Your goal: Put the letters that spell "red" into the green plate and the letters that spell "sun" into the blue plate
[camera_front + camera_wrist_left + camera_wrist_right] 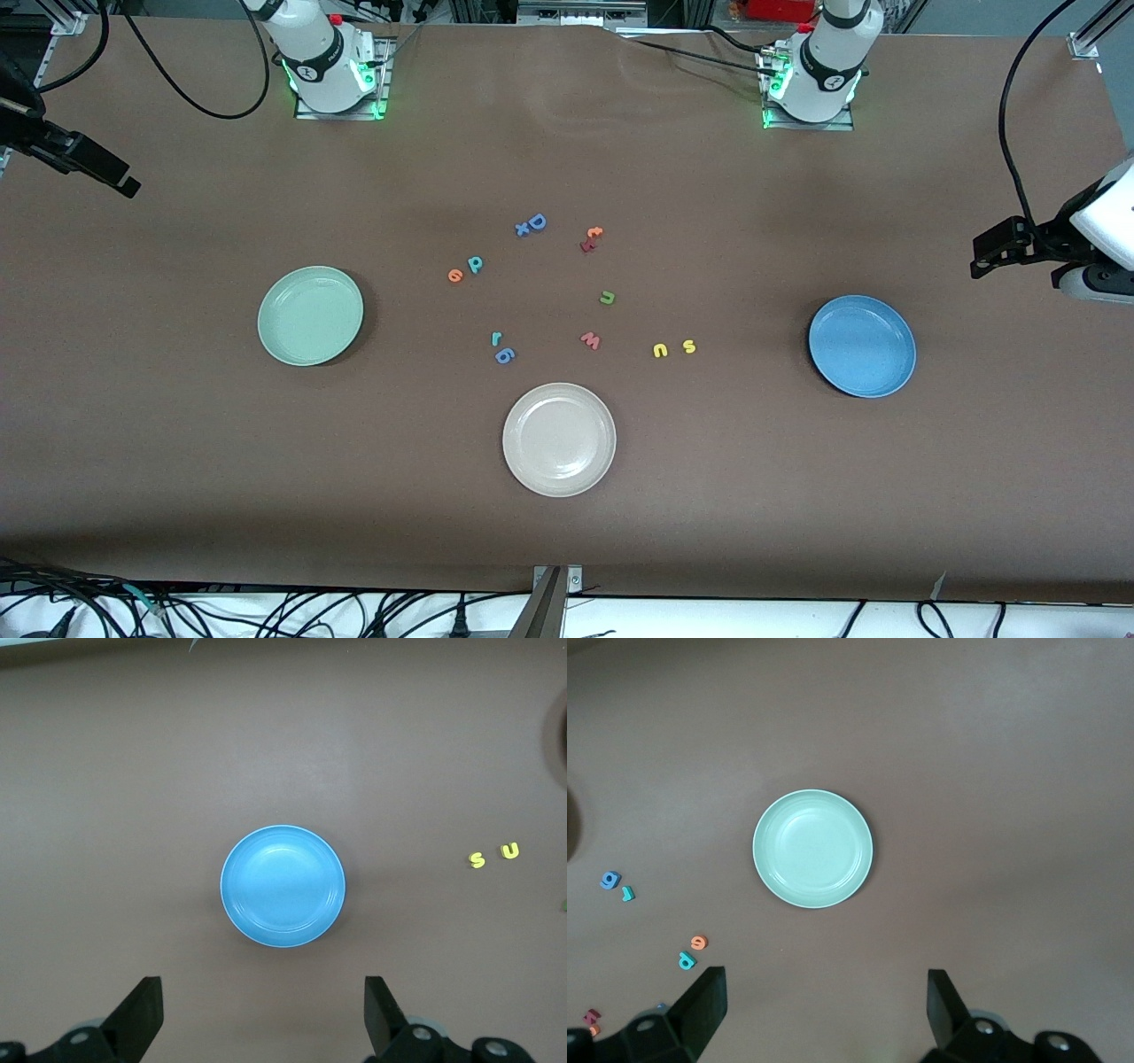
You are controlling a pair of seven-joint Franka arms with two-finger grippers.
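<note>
The green plate (310, 315) (812, 848) lies toward the right arm's end of the table, and the blue plate (862, 346) (283, 886) toward the left arm's end. Both hold nothing. Loose on the cloth between them are a teal "r" (496, 338), an orange "e" (455, 276), a teal "d" (476, 263), a yellow "s" (688, 346), a yellow "u" (660, 351) and a green "n" (607, 298). My left gripper (263, 992) hangs open high over the table beside the blue plate. My right gripper (826, 983) hangs open high beside the green plate.
A beige plate (559, 439) sits nearer the front camera than the letters. Other pieces lie among them: a blue "6" (505, 355), a pink "w" (591, 340), a blue "D" (535, 222) and an orange and red pair (591, 239).
</note>
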